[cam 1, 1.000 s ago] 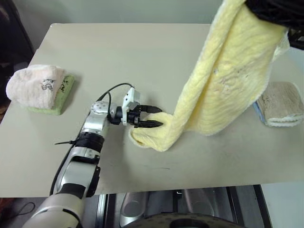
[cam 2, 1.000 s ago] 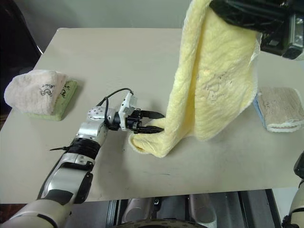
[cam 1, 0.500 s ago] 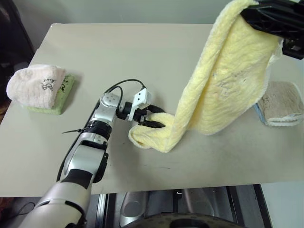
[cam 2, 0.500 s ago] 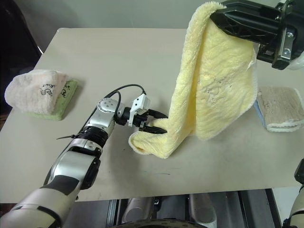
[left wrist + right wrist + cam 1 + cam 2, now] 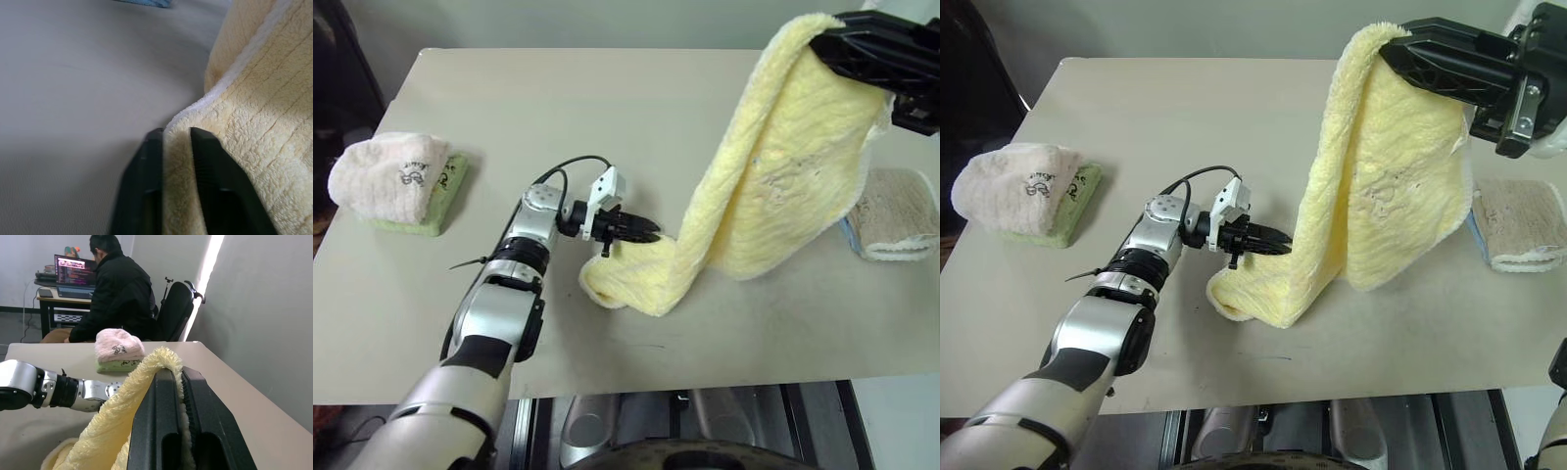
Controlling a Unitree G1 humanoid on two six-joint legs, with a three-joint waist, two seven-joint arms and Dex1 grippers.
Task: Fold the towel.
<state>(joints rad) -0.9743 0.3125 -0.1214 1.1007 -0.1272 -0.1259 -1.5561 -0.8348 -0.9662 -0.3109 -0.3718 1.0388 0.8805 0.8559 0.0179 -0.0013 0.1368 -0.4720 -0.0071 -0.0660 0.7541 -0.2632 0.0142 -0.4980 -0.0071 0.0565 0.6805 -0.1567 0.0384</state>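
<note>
The pale yellow towel (image 5: 783, 166) hangs from high on the right down to the table, where its lower end lies bunched (image 5: 626, 279). My right gripper (image 5: 1405, 54) is shut on the towel's top edge, holding it up; the right wrist view shows the cloth pinched between its fingers (image 5: 164, 396). My left gripper (image 5: 644, 233) is low over the table, shut on the towel's lower edge. In the left wrist view that white-trimmed edge (image 5: 176, 147) sits clamped between the two black fingers (image 5: 205, 161).
A folded pink towel on a green one (image 5: 396, 181) lies at the table's left edge. A beige towel on a blue one (image 5: 896, 215) lies at the right edge. A person in black (image 5: 117, 293) sits at a desk beyond the table (image 5: 587, 108).
My left gripper has gone from open beside the towel's lower end to shut on its edge, after reaching slightly further right into the cloth. The right gripper still holds the top.
</note>
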